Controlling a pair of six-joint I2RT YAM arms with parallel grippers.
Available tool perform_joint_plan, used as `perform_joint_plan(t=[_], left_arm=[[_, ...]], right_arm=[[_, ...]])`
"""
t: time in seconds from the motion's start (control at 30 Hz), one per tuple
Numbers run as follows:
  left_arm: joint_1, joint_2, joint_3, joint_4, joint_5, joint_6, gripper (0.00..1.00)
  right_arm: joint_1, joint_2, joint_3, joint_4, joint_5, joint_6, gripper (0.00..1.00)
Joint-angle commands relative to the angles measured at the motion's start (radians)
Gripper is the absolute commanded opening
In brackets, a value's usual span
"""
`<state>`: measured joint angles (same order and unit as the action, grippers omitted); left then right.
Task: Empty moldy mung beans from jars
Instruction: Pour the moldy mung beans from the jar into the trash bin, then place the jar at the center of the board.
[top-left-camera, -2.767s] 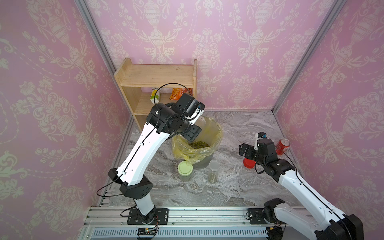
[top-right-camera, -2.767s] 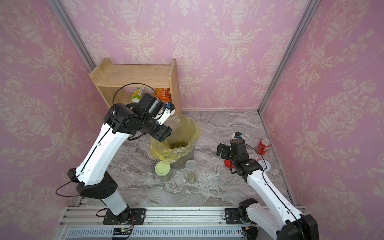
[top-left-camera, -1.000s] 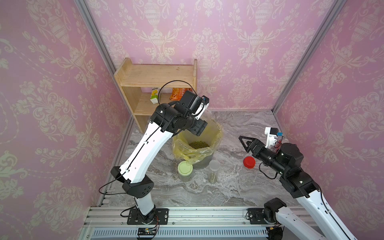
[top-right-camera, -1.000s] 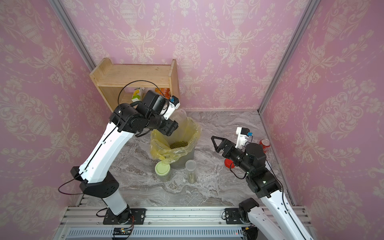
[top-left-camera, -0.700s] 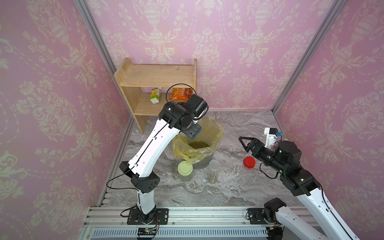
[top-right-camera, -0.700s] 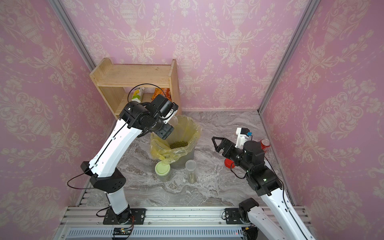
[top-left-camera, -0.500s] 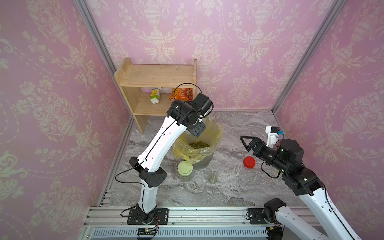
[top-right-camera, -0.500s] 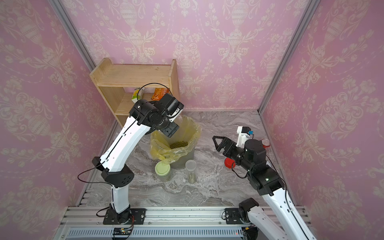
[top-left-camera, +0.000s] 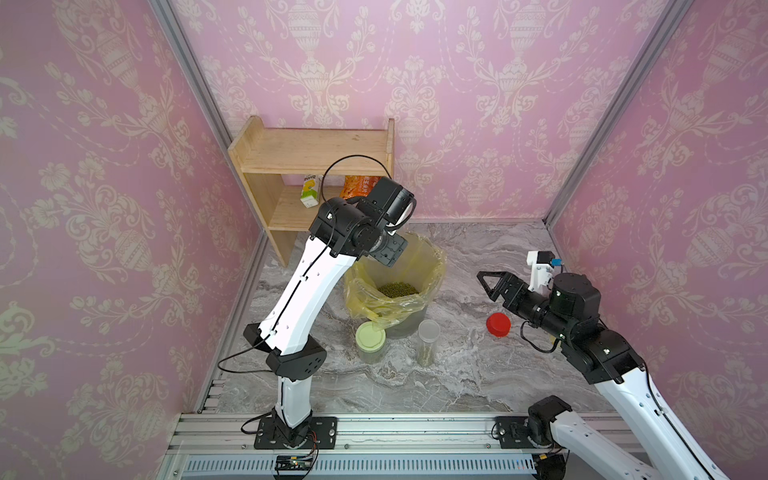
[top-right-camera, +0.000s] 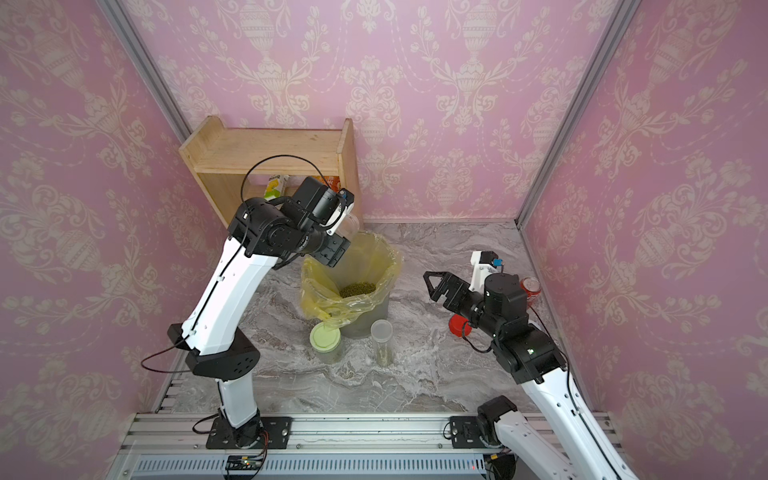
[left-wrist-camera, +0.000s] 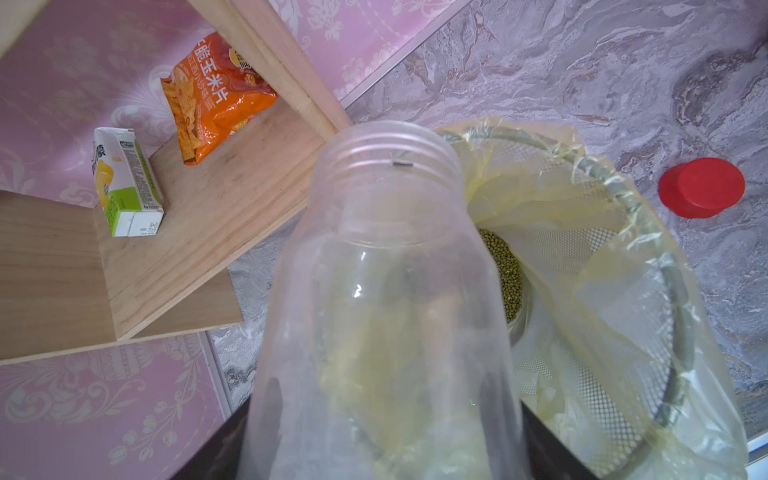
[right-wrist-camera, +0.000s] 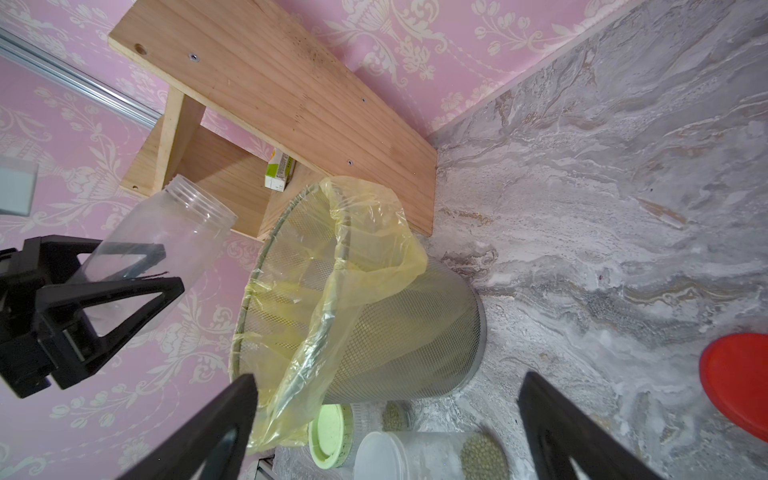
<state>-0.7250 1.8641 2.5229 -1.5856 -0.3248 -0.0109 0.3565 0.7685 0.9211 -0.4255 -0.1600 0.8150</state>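
Before the bin (top-left-camera: 434, 266), the green-lidded jar (top-left-camera: 371, 337) and tall jar (top-left-camera: 428, 332) stand capped: two remain. Your right end effector (top-left-camera: 487, 286), spread open, has lifted off the red lid (top-left-camera: 498, 325) beside the bin. The mung beans (top-left-camera: 397, 289) lie inside; beyond, your left end effector (right-wrist-camera: 172, 268) grips the emptied jar (left-wrist-camera: 386, 270), now tipped back.

A clear lidless plastic jar (left-wrist-camera: 386, 291), empty, hangs tilted in the left gripper (right-wrist-camera: 172, 268) by the rim of the yellow-lined mesh bin (top-left-camera: 434, 266); dull olive-green mung beans (top-left-camera: 397, 289) heap inside the bin; a squat pale-green-lidded jar (top-left-camera: 370, 337) and a tall narrow whitish-lidded jar (top-left-camera: 428, 332), beans at its bottom, stand upright just beside the bin; a red screw lid (top-left-camera: 498, 325) lies apart.
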Motion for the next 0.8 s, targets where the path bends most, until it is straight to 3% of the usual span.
perform_joint_plan(t=[0.0, 0.1, 0.27, 0.43, 0.5, 0.67, 0.77], left_arm=[[-0.022, -0.091, -0.255, -0.017, 0.009, -0.032, 0.33], [-0.022, -0.17, -0.338, 0.08, 0.048, -0.032, 0.33], [-0.025, -0.069, -0.139, -0.045, 0.041, -0.012, 0.33], [-0.027, -0.018, -0.053, -0.048, 0.056, 0.009, 0.33], [-0.025, -0.046, -0.098, 0.041, 0.124, 0.032, 0.33], [-0.036, -0.208, -0.381, 0.444, 0.35, -0.005, 0.32], [-0.066, -0.244, -0.469, 0.55, 0.36, -0.039, 0.32]], right_arm=[[0.006, -0.001, 0.037, 0.001, 0.003, -0.027, 1.0], [0.005, 0.0, 0.055, -0.021, 0.017, -0.047, 1.0], [0.003, -0.011, 0.053, -0.024, 0.021, -0.054, 1.0], [0.004, -0.019, 0.019, 0.018, -0.002, -0.014, 1.0], [0.005, -0.028, 0.004, 0.063, -0.034, 0.021, 1.0], [0.035, -0.07, -0.046, 0.259, -0.061, 0.14, 1.0], [0.096, -0.059, -0.055, 0.355, -0.029, 0.186, 1.0]])
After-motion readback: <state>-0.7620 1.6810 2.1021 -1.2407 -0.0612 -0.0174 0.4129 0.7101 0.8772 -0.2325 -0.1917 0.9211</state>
